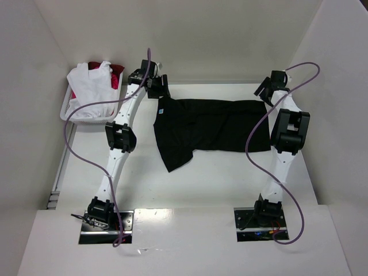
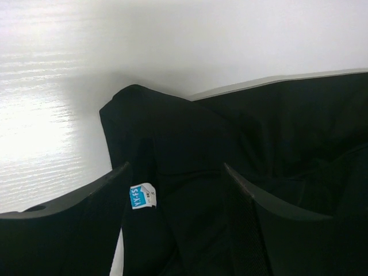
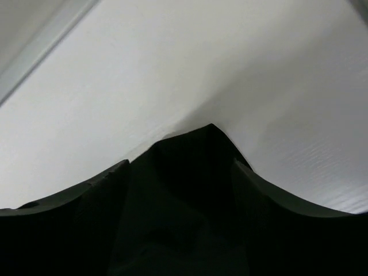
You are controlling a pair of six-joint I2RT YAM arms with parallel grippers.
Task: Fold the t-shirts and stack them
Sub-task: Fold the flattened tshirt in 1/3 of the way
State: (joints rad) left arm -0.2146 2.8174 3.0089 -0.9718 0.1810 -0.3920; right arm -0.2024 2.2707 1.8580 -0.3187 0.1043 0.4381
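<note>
A large black t-shirt [image 1: 213, 126] lies flattened across the far half of the table, one sleeve pointing toward the near side. Its light-blue neck label [image 1: 162, 110] sits at the left end. My left gripper [image 1: 158, 86] hovers over that far left corner. In the left wrist view the left gripper [image 2: 176, 167] is open, with black cloth and the label [image 2: 142, 196] lying between its fingers. My right gripper [image 1: 264, 89] is at the shirt's far right corner. In the right wrist view the right gripper [image 3: 180, 162] stands open over the pointed black corner [image 3: 198, 155].
A white basket [image 1: 72, 112] stands at the far left, holding a white t-shirt [image 1: 89, 86] and a red one [image 1: 117, 75]. Side walls close in the table left and right. Purple cables loop from both arms.
</note>
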